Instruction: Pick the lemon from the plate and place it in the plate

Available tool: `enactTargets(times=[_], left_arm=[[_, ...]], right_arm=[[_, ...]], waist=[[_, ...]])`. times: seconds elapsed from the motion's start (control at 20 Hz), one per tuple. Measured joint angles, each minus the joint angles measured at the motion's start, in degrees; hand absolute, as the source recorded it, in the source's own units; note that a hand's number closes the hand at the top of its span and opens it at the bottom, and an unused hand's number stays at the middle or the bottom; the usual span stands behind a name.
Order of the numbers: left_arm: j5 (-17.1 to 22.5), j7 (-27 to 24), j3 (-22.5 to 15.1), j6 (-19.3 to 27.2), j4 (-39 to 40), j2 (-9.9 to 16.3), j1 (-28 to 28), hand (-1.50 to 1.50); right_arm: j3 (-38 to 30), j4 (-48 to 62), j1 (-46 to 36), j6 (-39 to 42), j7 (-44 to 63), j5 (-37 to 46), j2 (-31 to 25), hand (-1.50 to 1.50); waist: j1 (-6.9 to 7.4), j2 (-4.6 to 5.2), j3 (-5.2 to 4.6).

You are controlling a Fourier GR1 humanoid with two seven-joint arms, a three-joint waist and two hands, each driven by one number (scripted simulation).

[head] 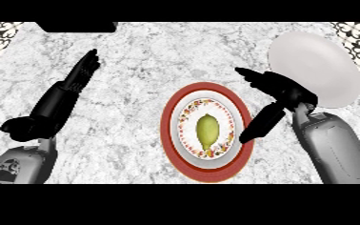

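A yellow-green lemon (206,129) lies in the middle of a red-rimmed plate (173,109) with a patterned inner band, at the centre of the counter. A plain white plate (316,62) sits at the back right. My right hand (281,93) hovers between the two plates, just right of the red plate's rim, fingers straight and spread, thumb pointing down toward the rim; it holds nothing. My left hand (70,88) rests open at the left, fingers pointing up and away, well apart from both plates.
The counter is grey-white marble (134,57). A dark object (76,26) sits at the back left edge. Patterned corners (10,28) show at the far left and far right of the back edge.
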Motion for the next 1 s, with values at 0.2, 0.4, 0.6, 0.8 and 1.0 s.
enactTargets(times=[0.2, 0.4, 0.6, 0.8, 1.0], left_arm=[[-1.5, 0.9, -0.5, 0.1, -2.6, -1.4, 1.8, 0.0], [-1.6, 0.0, 1.4, -1.7, -1.8, -1.4, 2.1, 0.0], [-2.4, -0.1, 2.1, -2.5, -2.0, -2.4, 2.7, 0.0], [-4.0, 1.3, 1.5, -2.2, -3.5, -4.0, 2.4, 0.0], [-4.7, 2.1, 2.1, -3.0, -3.8, -4.7, 1.9, 0.0]], right_arm=[[1.5, 1.9, -0.4, 1.0, 0.0, 2.1, 2.7, -1.5], [3.0, 2.7, 0.8, 1.9, -0.7, 4.8, 5.2, -1.5], [3.9, 4.4, 2.2, 3.3, -2.2, 7.0, 7.2, -1.5], [4.9, 7.4, 3.2, 3.8, -5.0, 9.6, 9.6, -1.5], [5.3, 9.6, 2.7, 5.0, -5.5, 11.7, 11.7, -1.5]], waist=[[0.1, -0.03, 0.0], [0.02, -0.01, 0.0], [0.01, -0.02, 0.0], [0.01, -0.01, 0.0], [-0.05, -0.1, -0.06]])
